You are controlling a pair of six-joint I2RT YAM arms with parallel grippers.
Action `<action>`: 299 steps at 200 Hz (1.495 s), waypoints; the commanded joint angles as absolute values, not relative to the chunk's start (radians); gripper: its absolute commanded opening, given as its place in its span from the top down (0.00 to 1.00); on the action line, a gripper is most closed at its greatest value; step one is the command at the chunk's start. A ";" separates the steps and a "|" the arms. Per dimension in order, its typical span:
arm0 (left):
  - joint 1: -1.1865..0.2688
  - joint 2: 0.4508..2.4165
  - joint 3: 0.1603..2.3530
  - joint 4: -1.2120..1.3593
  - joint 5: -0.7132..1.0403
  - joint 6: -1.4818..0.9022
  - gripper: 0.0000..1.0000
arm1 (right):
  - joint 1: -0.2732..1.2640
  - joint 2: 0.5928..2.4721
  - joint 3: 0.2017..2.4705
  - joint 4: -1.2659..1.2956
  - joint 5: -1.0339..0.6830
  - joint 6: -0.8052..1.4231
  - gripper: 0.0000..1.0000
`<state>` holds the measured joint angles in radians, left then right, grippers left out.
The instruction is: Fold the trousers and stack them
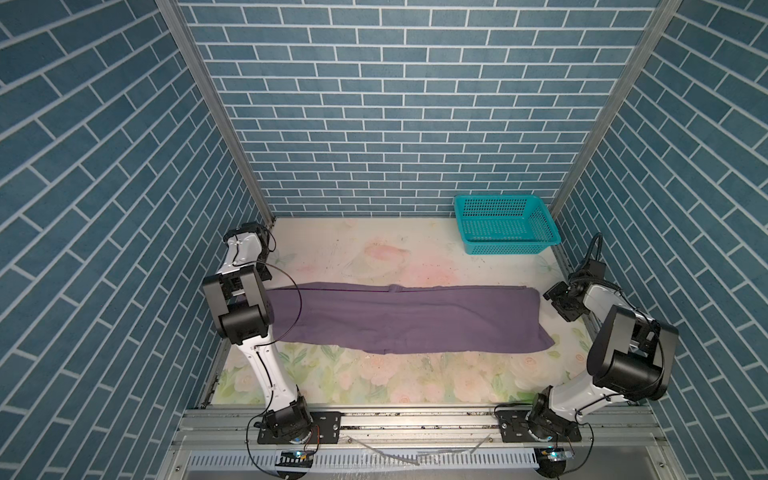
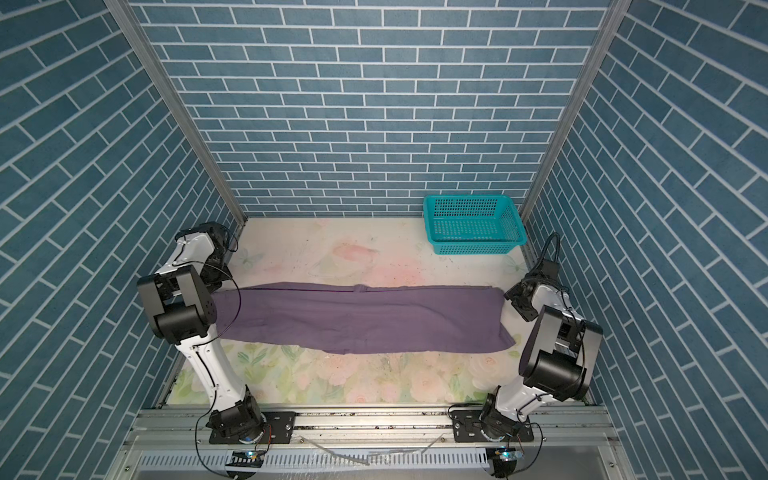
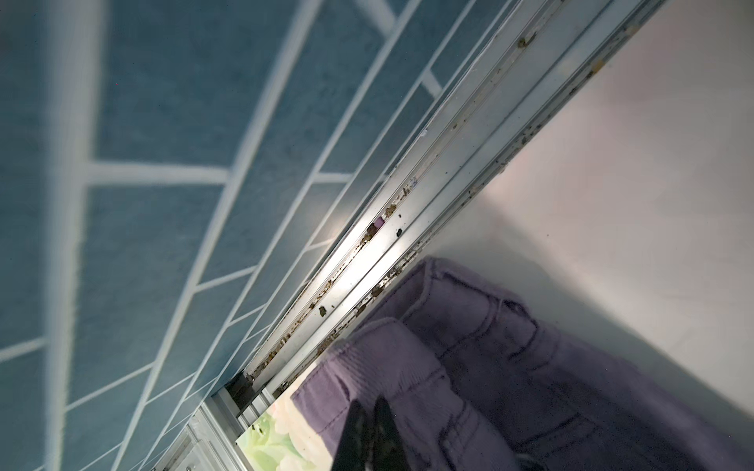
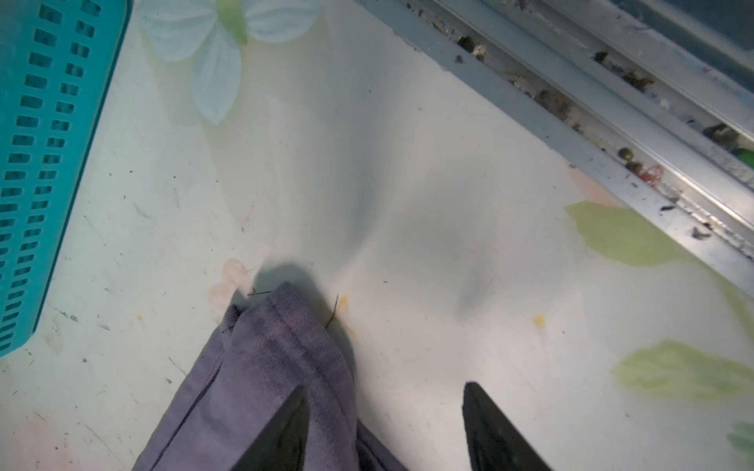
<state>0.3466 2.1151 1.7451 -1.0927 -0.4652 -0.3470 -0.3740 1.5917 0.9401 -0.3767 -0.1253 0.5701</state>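
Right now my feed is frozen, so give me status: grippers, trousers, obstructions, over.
Left gripper shut on trousers, waistband end. Right gripper open at hem corner. Trousers folded lengthwise, laid across table. Basket apart, nothing blocking.

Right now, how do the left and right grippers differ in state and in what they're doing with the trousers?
The left gripper is shut, pinching a stitched end of the trousers; the right gripper is open and grips nothing. The left's tips sit together on cloth; the right's stand apart, one over a trouser corner, the other over bare table. Shared: each sits at one end of the trousers, low over the table.
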 commanded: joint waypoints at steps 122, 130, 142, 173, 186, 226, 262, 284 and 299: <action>0.306 2.206 1.877 -1.051 -0.436 -0.271 0.66 | -0.411 1.558 1.053 -0.417 0.037 0.575 1.00; 0.301 2.221 1.915 -1.086 -0.453 -0.280 0.52 | -0.408 1.552 1.055 -0.427 0.038 0.577 1.00; 0.296 2.231 1.956 -1.131 -0.467 -0.302 0.37 | -0.401 1.534 1.049 -0.435 0.037 0.580 0.82; 0.265 2.130 1.953 -1.138 -0.472 -0.338 0.26 | -0.299 1.443 1.017 -0.449 0.100 0.553 0.65; 0.226 2.060 1.926 -1.112 -0.438 -0.331 0.34 | -0.206 1.412 1.017 -0.450 0.126 0.526 0.65; -0.009 1.858 1.797 -0.993 -0.258 -0.250 0.66 | 0.051 1.359 0.992 -0.331 0.004 0.358 0.80; -0.205 1.712 1.596 -0.928 -0.180 -0.304 0.70 | 0.271 1.426 1.022 -0.247 -0.162 0.207 0.84; -0.216 1.603 1.436 -0.899 -0.138 -0.383 0.67 | 0.396 1.561 1.122 -0.264 -0.200 0.122 0.82; -0.215 1.517 1.337 -0.906 -0.174 -0.415 0.63 | 0.471 1.663 1.211 -0.287 -0.208 0.075 0.78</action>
